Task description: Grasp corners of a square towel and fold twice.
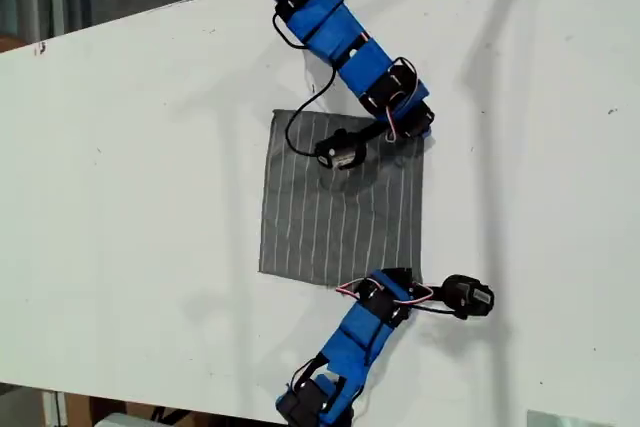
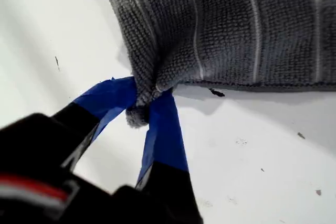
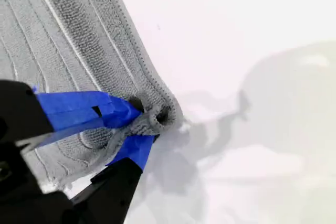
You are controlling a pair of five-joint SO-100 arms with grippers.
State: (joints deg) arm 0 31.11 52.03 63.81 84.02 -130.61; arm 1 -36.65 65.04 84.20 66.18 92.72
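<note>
**Square towel and both grippers, seen from the exterior view and the two wrist views.**

The square towel (image 1: 335, 217) lies flat at the centre of the exterior view on a smooth white table (image 1: 140, 207). It is a grey cloth with thin pale stripes that run from the top of that view to the bottom. The wrist views show a looped, terry-like pile and a narrow stitched hem along the towel's edges.

My first gripper (image 1: 410, 277) is on the arm that enters from the top edge of the exterior view. It sits at the towel's upper right corner in that view. In the first wrist view its two fingers (image 2: 163, 129), wrapped in blue tape, are closed on the corner (image 2: 137, 114). The corner is bunched into a small rounded tuft between them. The cloth gathers into short folds just above the pinch, and bare table lies below it.

My second gripper (image 1: 424, 132) is on the blue and black arm that reaches in from the bottom of the exterior view. It sits at the towel's lower right corner in that view. In the second wrist view its blue-taped fingers (image 3: 79, 109) clamp the other corner (image 3: 155, 118), whose hem curls into a tight roll. Striped cloth lies beneath the fingers, and soft grey shadows fall on the table beyond.

The two corners at the exterior view's left lie flat on the table.
</note>
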